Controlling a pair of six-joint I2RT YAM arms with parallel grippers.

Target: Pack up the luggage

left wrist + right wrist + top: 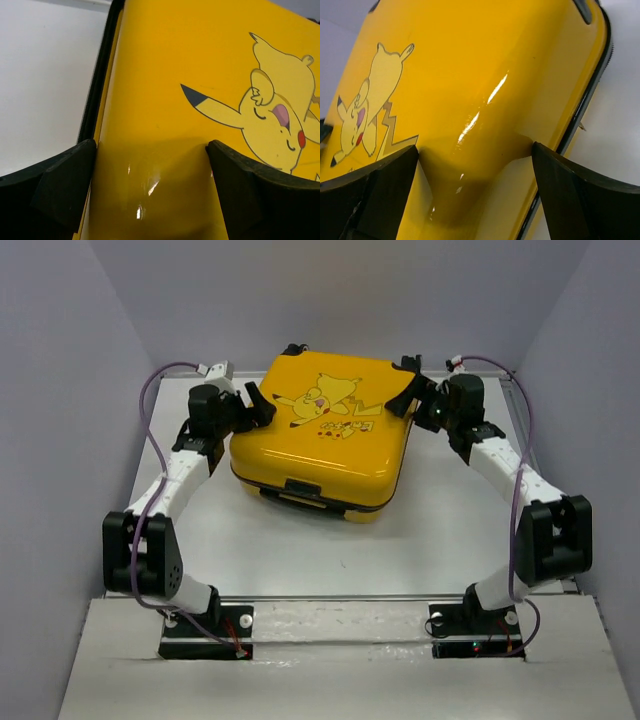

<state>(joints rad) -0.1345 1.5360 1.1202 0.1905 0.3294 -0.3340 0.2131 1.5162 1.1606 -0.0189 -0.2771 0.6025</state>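
The luggage (320,430), a yellow hard-shell suitcase with a cartoon print, lies flat in the middle of the table. Its printed shell faces up over the lower shell, and a dark zip seam (97,85) runs along its side. My left gripper (256,406) stands open at the case's left edge, its fingers spread over the glossy shell (150,125) with nothing clamped between them. At the right edge my right gripper (407,396) is open the same way. One of its fingers (380,190) is over the top, the other near the seam (585,105).
A black handle (301,487) sits on the case's near side and a wheel (295,348) shows at its far side. White table (420,540) surrounds the case, closed in by grey walls on the left, right and back. The arm bases stand at the near edge.
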